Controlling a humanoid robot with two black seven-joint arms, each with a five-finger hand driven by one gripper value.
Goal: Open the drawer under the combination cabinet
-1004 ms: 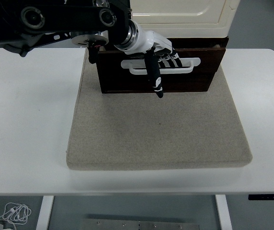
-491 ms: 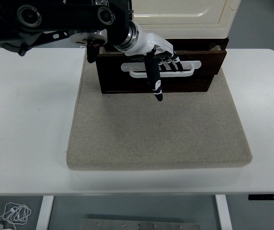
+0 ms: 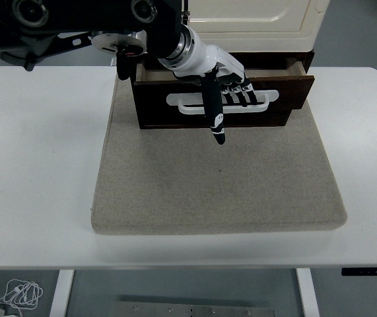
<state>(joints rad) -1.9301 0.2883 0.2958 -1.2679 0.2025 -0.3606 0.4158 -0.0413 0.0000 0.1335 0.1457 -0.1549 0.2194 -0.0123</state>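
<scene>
A cream cabinet point(image 3: 254, 16) stands at the table's far side on a dark brown base. Its dark wooden drawer point(image 3: 158, 105) is pulled part way out, and the pale inside point(image 3: 267, 71) shows along the top. A white handle point(image 3: 181, 100) runs across the drawer front. My left hand point(image 3: 224, 89) reaches in from the upper left, its fingers point(image 3: 241, 89) hooked behind the handle bar. The thumb point(image 3: 214, 115) points down in front of the drawer. The right arm is out of sight.
The cabinet rests on a beige felt mat point(image 3: 218, 185) that covers the middle of the white table point(image 3: 36, 165). The drawer front overhangs the mat's far part. A white cable point(image 3: 16, 294) lies on the floor at lower left.
My left hand has drawn the handle towards me, and the drawer has slid further out, its right end most. The pale inside now shows along the top.
</scene>
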